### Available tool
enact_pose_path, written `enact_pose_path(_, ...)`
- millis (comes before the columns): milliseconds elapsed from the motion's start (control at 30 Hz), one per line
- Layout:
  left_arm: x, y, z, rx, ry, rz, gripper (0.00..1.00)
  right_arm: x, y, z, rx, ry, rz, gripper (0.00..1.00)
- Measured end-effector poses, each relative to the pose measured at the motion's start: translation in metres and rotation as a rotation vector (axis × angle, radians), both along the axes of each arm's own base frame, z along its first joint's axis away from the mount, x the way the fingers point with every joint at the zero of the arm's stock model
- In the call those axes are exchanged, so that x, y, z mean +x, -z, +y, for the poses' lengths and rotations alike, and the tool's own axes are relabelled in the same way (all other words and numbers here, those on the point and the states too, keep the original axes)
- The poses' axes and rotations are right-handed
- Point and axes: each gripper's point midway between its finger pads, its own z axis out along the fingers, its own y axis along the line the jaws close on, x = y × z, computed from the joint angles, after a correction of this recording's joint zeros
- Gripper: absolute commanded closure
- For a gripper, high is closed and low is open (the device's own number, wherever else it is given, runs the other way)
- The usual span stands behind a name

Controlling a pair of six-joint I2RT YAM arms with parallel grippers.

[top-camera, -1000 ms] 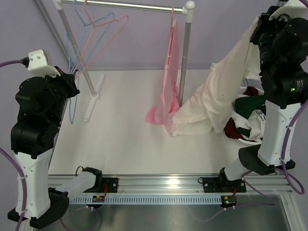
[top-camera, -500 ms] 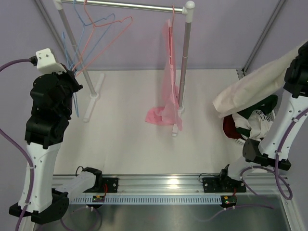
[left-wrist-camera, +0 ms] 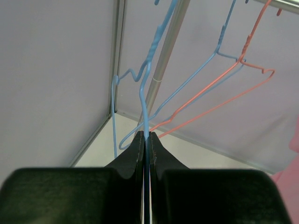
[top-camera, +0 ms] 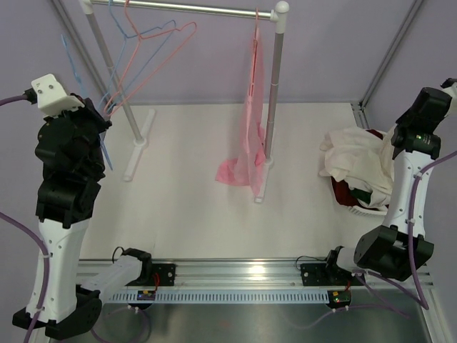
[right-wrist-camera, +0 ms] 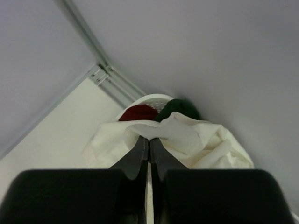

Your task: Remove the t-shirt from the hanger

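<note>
Held high 1 second ago, the t-shirt (top-camera: 353, 161) is laid on the basket (top-camera: 350, 203), still pinched by the right hand (right-wrist-camera: 145, 140), and the bare hanger (left-wrist-camera: 148, 70) is gripped by the left hand (left-wrist-camera: 145, 136), so the task looks unfinished.

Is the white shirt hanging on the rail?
No, the white shirt lies heaped over the basket, away from the rail.

L arm (top-camera: 64, 164) standing tall on the left side, wrist cocked up and back. L gripper (left-wrist-camera: 145, 136) pinched right shut, fingers flush. R arm (top-camera: 408, 179) reared up at far right, wrist tipped fwd and down. R gripper (right-wrist-camera: 148, 140) clamped too, no gap btwn fingers.
</note>
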Motion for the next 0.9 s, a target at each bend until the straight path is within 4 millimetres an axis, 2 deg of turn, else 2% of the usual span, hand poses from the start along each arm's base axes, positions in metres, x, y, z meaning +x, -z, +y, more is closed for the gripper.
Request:
enact_pose_path(33,-0.001,-0.002,0.000,0.004,-0.001,-0.010,1.00,0.004,0.005,0.004,0.028,-0.022,-0.002,0.72)
enact_pose_path(67,-0.002,-0.005,0.001,0.005,-0.001,-0.022,1.00,0.009,0.006,0.009,0.056,-0.042,-0.017,0.34)
enact_pose_path(100,-0.001,-0.010,0.001,0.005,0.000,-0.039,1.00,0.013,0.006,0.012,0.078,-0.056,-0.023,0.25)
enact_pose_path(133,-0.001,-0.011,0.001,0.004,0.000,-0.046,1.00,0.016,0.004,0.013,0.086,-0.072,-0.023,0.23)
enact_pose_path(200,0.000,-0.014,0.000,0.001,0.002,-0.058,1.00,0.024,-0.002,0.016,0.110,-0.087,-0.035,0.01)
enact_pose_path(333,0.008,-0.020,-0.006,0.014,0.026,-0.089,1.00,0.023,-0.008,0.019,0.123,-0.094,-0.057,0.00)
enact_pose_path(500,0.029,-0.024,-0.019,0.056,0.075,-0.110,1.00,0.020,-0.017,0.028,0.134,-0.129,-0.083,0.01)
enact_pose_path(700,0.052,-0.019,-0.037,0.141,0.151,-0.113,1.00,0.009,-0.041,0.044,0.122,-0.189,-0.144,0.00)
enact_pose_path(900,0.058,-0.015,-0.045,0.225,0.204,-0.112,1.00,0.001,-0.062,0.058,0.108,-0.245,-0.197,0.01)
